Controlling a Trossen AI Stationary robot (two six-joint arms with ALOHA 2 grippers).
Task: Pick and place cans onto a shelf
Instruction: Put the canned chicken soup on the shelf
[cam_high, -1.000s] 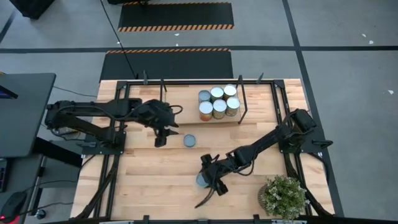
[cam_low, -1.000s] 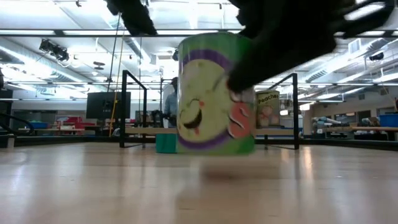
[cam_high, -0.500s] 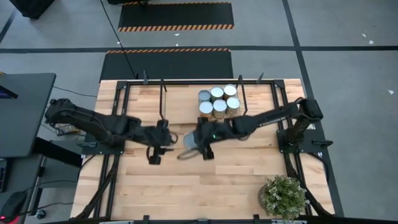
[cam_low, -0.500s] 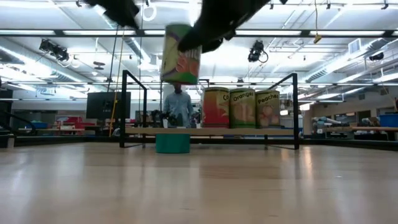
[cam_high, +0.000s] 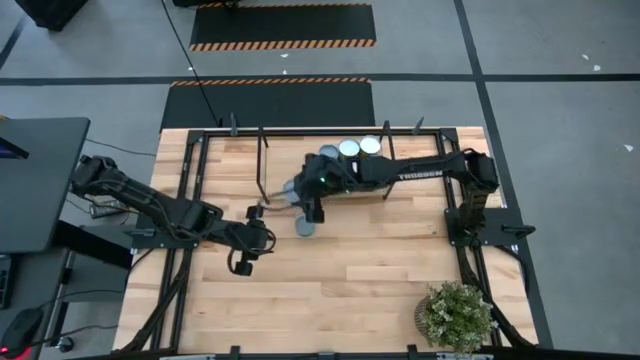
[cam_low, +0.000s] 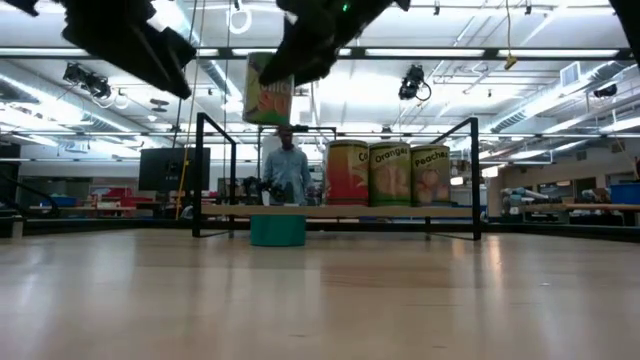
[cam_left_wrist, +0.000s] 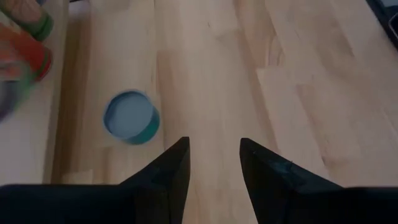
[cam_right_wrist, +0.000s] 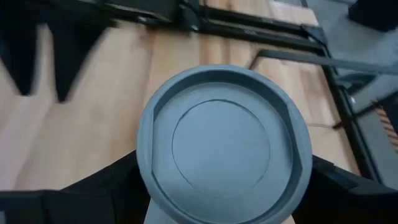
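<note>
My right gripper (cam_high: 300, 192) is shut on a can with a grey top (cam_right_wrist: 224, 143) and a green and orange label (cam_low: 268, 88). It holds the can high over the table, at the front left of the shelf (cam_high: 290, 160). Several cans (cam_low: 390, 172) stand on the shelf's right part; my right arm hides some of them in the high view. A short teal can (cam_high: 305, 227) stands on the tabletop, and it also shows in the left wrist view (cam_left_wrist: 130, 117). My left gripper (cam_left_wrist: 213, 163) is open and empty, nearer the table's front and left of the teal can. My right gripper pinches the can's side wall (cam_right_wrist: 146, 186) between its two fingers (cam_right_wrist: 118, 183), one on each opposite side just below the top rim. The arm reaches in from the table's right. The can is lifted clear of the table, top up, slightly tilted.
The shelf's black posts (cam_low: 198, 175) and rods stand around its board. A potted plant (cam_high: 455, 315) sits at the table's near right corner. A person (cam_low: 288, 165) stands in the room behind the shelf.
My right gripper has lifted the can off the table near the front edge and carried it up and toward the far edge to the shelf's front left. My left gripper has moved toward the near edge, away from the shelf. The teal can has stayed put.
</note>
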